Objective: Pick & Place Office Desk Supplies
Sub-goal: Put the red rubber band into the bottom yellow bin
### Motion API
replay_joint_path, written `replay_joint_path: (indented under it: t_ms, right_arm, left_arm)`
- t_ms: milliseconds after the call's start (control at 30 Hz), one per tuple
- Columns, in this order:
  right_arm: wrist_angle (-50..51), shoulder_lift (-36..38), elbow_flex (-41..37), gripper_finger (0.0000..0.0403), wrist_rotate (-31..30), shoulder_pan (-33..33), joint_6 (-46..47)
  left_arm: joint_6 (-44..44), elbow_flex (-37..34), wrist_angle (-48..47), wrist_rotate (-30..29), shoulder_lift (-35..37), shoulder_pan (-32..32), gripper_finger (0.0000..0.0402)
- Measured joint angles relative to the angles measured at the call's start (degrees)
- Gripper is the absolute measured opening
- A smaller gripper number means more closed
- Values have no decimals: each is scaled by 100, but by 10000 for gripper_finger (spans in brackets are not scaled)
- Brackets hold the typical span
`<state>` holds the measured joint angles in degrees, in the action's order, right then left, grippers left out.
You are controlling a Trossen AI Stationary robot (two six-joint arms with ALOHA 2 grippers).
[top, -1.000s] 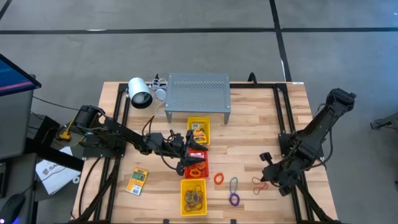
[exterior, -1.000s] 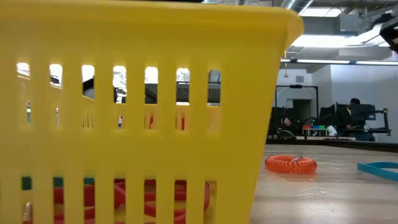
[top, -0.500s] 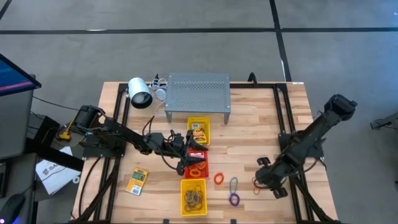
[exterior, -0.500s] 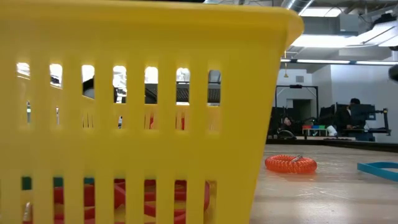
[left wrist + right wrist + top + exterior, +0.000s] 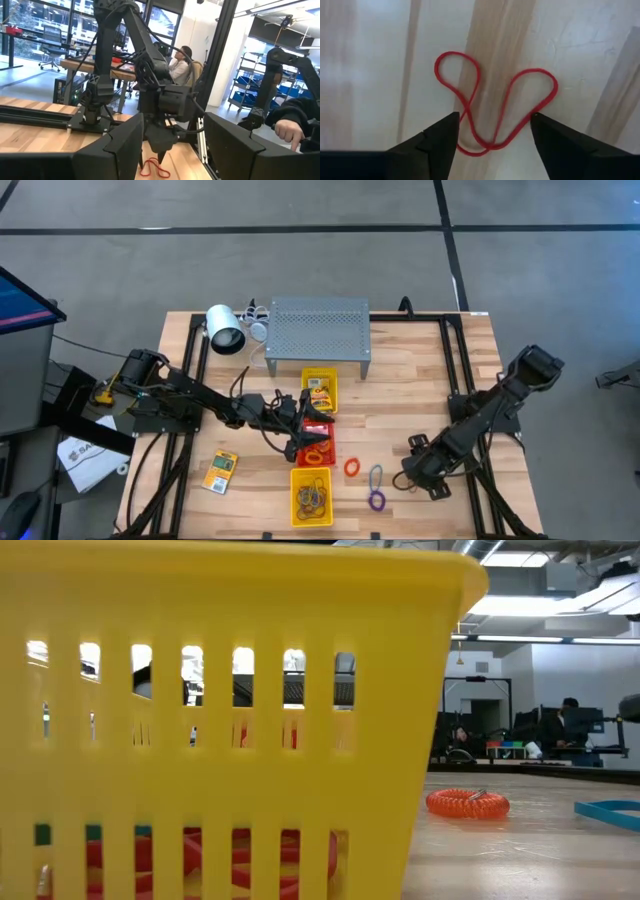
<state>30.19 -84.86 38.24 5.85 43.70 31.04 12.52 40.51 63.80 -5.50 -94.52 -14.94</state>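
Note:
A red rubber-band loop point(image 5: 492, 107) lies twisted flat on the wood at the table's right. My right gripper point(image 5: 495, 116) points down over it, open, one finger on either side of the loop and not touching it; in the high view it point(image 5: 412, 470) hides the band. My left gripper point(image 5: 298, 430) hovers open and empty high above the red tray point(image 5: 325, 448). From its wrist view, my left gripper point(image 5: 172, 142) looks level at the right arm and the band point(image 5: 152, 167). An orange coil ring point(image 5: 352, 468), a blue loop point(image 5: 375, 476) and a purple loop point(image 5: 376, 500) lie between the arms.
Three trays stand in a column at mid-table: yellow point(image 5: 319, 377) at the far end, red in the middle, yellow point(image 5: 311, 516) nearest. A card packet point(image 5: 221, 470) lies near left. A grey perforated shelf point(image 5: 320, 330) and a white lamp point(image 5: 225, 330) stand at the back.
My right gripper has come down and moved toward the table's left and near edge, onto the red rubber band. It has tipped from a slant to pointing almost straight down, and its fingers have opened.

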Motion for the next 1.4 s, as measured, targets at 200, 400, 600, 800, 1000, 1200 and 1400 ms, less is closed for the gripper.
replay_joint_path:
  t_ms: [200,400,600,800,1000,1200,1400]
  right_arm:
    - [-45,-86,7,238,-337,221,201]
    - [-69,-92,4,235,-742,487,459]
    - [-50,-98,-4,194,-930,608,543]
    - [-130,-103,-2,110,-917,610,545]
    - [-76,-107,-4,13,-953,603,474]
    - [-93,-107,-4,4,-914,605,451]
    - [-105,-59,-8,1,-872,599,411]
  left_arm:
    - [0,0,-1,-2,0,0,205]
    - [-1,0,-1,0,0,0,205]
    - [1,0,1,0,-2,0,205]
    - [1,0,1,0,-2,0,205]
    - [1,0,3,0,-2,0,205]
    - [1,0,5,0,-2,0,205]
    - [1,0,5,0,-2,0,205]
